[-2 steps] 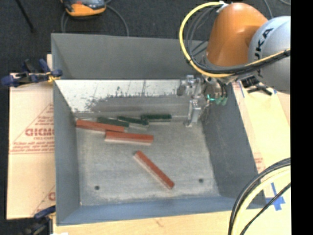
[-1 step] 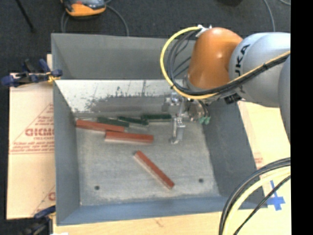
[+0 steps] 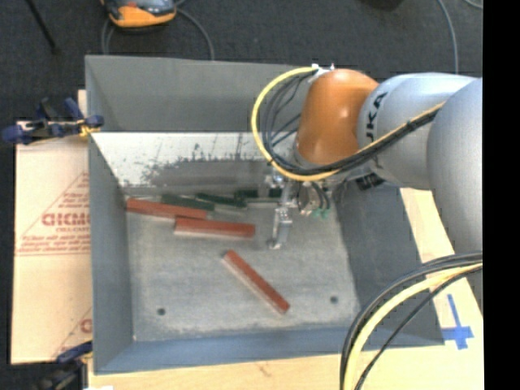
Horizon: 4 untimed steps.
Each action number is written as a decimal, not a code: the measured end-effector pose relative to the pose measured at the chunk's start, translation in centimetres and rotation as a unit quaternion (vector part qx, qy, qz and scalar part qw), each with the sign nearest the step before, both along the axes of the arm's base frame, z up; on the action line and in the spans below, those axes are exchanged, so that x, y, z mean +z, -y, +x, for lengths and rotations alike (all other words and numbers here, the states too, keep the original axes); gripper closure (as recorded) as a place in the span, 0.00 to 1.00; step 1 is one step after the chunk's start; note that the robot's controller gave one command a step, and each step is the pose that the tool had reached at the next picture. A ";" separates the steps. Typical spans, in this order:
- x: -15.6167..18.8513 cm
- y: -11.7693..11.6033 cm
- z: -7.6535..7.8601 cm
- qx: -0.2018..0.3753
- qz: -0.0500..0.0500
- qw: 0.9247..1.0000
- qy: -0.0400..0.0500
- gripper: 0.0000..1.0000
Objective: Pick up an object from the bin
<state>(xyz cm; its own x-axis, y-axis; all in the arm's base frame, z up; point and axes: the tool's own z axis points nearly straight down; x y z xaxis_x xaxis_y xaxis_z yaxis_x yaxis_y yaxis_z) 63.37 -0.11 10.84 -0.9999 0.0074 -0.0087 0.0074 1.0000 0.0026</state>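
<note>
My gripper (image 3: pixel 279 236) hangs below the orange wrist cover, in the bin's back right part, its metal fingers pointing down at the floor. Nothing shows between them. Just left of the fingertips lies a red-brown flat stick (image 3: pixel 214 228), its right end close to them. Another red-brown stick (image 3: pixel 166 210) lies farther left behind it. A third one (image 3: pixel 256 281) lies slantwise on the floor in front of the gripper. Several dark green sticks lie in a row along the back wall, the row's right end near the gripper body.
The bin's walls rise steeply on all sides; the back wall stands close behind the gripper. The arm and its looped cables cover the bin's right rear corner. Bare floor lies at the front left and at the right.
</note>
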 end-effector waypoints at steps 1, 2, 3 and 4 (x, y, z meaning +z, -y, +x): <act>-3.1 -8.2 -0.6 0.102 -0.002 0.995 -0.004 1.00; -3.1 -8.2 -0.6 0.102 -0.002 0.995 -0.004 1.00; 11.0 -9.2 -1.3 0.113 -0.002 0.994 -0.001 1.00; 11.0 -9.2 -1.3 0.113 -0.002 0.994 -0.002 1.00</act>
